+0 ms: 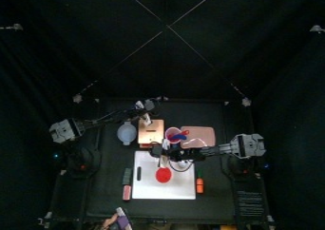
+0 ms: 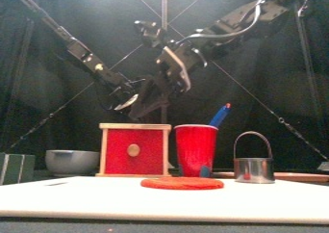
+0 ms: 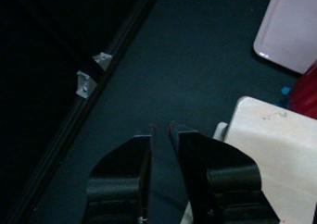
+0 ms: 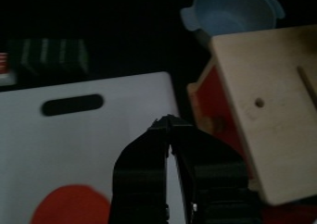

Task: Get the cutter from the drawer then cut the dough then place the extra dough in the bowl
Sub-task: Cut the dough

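Right gripper (image 4: 165, 124) is clamped shut on nothing. It hangs in the air over the back part of the white board (image 4: 111, 144), between the dough and the wooden box (image 4: 266, 98). Left gripper (image 3: 164, 130) is open and empty too, up over the back of the table behind the box.

So neither one has the cutter (image 2: 253, 160). It stands upright on its own just right of the red cup (image 2: 197, 150), and I can't tell if it's on the board or just off it. The drawer front looks flush, so I'd call the fetch step done and the cutting step the one in hand.

Next move, I reckon: open the right jaws, drop onto the wire handle and carry the cutter over the red dough (image 2: 182, 183). That lies flat and whole near the board's middle, so then it's a straight press down.

Containers: the bowl (image 4: 229, 10) beside the box looks empty, and the cup holds a blue knife (image 2: 221, 114). The drawer's inside is hidden.
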Available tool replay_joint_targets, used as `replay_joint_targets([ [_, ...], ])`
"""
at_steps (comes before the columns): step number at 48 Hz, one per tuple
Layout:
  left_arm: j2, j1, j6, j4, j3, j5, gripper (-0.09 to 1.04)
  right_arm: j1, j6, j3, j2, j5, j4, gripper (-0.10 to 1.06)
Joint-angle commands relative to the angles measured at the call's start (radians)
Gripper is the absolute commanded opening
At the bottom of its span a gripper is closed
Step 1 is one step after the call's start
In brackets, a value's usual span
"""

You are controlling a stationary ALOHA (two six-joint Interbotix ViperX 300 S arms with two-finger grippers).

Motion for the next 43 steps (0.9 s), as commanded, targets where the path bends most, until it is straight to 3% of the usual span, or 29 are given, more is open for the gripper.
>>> replay_joint_targets([
  [1, -0.061, 0.009, 0.002, -0.011, 0.017, -0.057, 0.65, 0.041, 0.002, 0.049, -0.129, 0.015, 0.046, 0.33],
  [10, -0.147, 0.005, 0.002, -0.011, 0.098, -0.158, 0.65, 0.100, 0.002, 0.190, -0.293, 0.141, 0.123, 0.34],
  [17, -0.210, -0.015, 0.002, -0.018, 0.178, -0.295, 0.65, 0.127, 0.000, 0.261, -0.382, 0.222, 0.232, 0.38],
  [24, -0.264, -0.095, 0.003, -0.048, 0.268, -0.451, 0.65, 0.144, 0.000, 0.321, -0.411, 0.235, 0.356, 0.52],
  [32, -0.298, -0.179, 0.006, -0.087, 0.324, -0.522, 0.65, 0.186, -0.012, 0.339, -0.416, 0.285, 0.387, 0.69],
  [38, -0.310, -0.224, 0.006, -0.094, 0.344, -0.535, 0.65, 0.219, -0.130, 0.310, -0.433, 0.387, 0.430, 0.74],
  [41, -0.310, -0.236, 0.005, -0.095, 0.347, -0.538, 0.65, 0.225, -0.216, 0.281, -0.443, 0.434, 0.502, 0.74],
  [43, -0.308, -0.244, 0.003, -0.097, 0.348, -0.540, 0.65, 0.224, -0.307, 0.255, -0.453, 0.479, 0.583, 0.74],
])
